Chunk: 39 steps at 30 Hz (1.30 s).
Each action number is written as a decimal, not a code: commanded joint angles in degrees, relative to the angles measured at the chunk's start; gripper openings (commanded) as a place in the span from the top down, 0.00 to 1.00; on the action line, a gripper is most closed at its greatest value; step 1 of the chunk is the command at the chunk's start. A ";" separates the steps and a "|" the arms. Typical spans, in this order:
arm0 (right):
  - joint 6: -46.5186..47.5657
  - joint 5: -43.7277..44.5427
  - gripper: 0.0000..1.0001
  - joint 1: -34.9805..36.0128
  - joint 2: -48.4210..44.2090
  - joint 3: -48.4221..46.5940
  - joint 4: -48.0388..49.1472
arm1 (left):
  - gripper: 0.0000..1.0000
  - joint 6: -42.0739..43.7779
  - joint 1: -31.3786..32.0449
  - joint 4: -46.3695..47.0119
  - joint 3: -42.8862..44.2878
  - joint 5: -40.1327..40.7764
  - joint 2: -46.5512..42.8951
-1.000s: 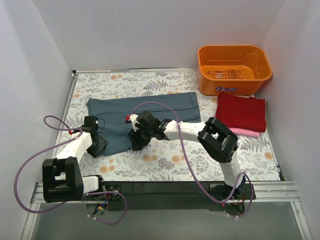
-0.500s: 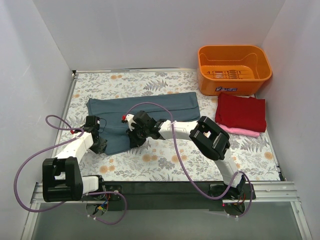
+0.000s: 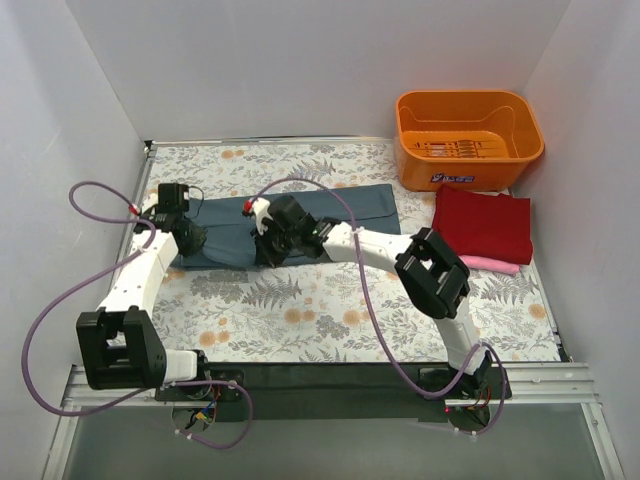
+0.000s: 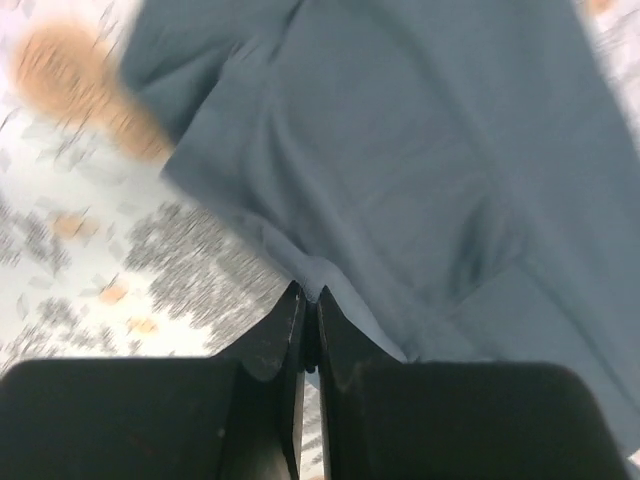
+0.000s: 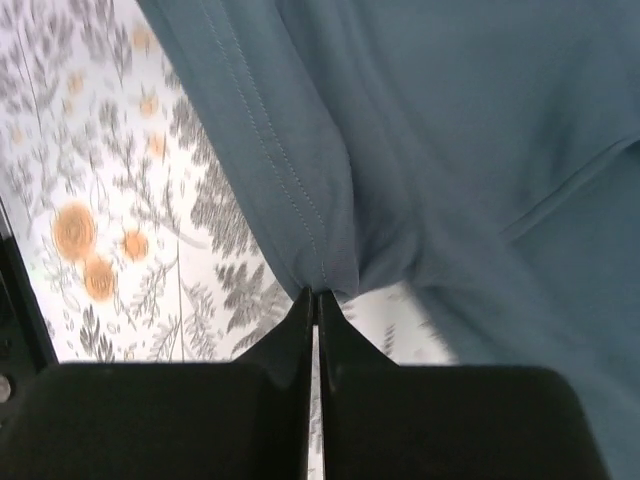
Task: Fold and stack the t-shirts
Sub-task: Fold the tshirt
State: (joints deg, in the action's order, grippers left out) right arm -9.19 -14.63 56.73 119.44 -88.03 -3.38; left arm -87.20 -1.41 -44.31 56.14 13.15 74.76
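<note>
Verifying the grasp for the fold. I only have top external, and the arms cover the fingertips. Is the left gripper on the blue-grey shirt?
Observer: Yes. In the left wrist view, the left gripper is shut on the blue-grey t-shirt, with the cloth's edge pinched at its tips.
Operator: Right one?
Observer: In the right wrist view, the right gripper is shut on the same shirt's stitched edge, and the cloth bunches at the pinch.
Operator: Anything else caught?
Observer: Only the shirt. The floral table cover shows just left of that pinch.
</note>
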 commanded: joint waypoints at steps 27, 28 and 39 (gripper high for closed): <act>4.88 -0.57 0.99 -13.66 13.71 -22.54 -1.02 | 0.93 9.77 0.09 25.77 20.06 -11.30 25.60; 4.88 -0.75 0.99 -13.75 13.89 -22.54 -0.93 | 0.93 9.85 0.09 25.77 20.06 -11.30 25.87; 3.57 -2.68 0.97 -14.28 16.97 -22.62 -0.75 | 0.92 7.57 0.09 24.63 17.78 -9.02 27.81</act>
State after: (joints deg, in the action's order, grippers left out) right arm -5.37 -16.60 42.81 136.35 -108.64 -5.41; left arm -79.09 -1.26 -20.12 73.97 2.15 103.44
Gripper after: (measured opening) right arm 0.030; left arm 0.079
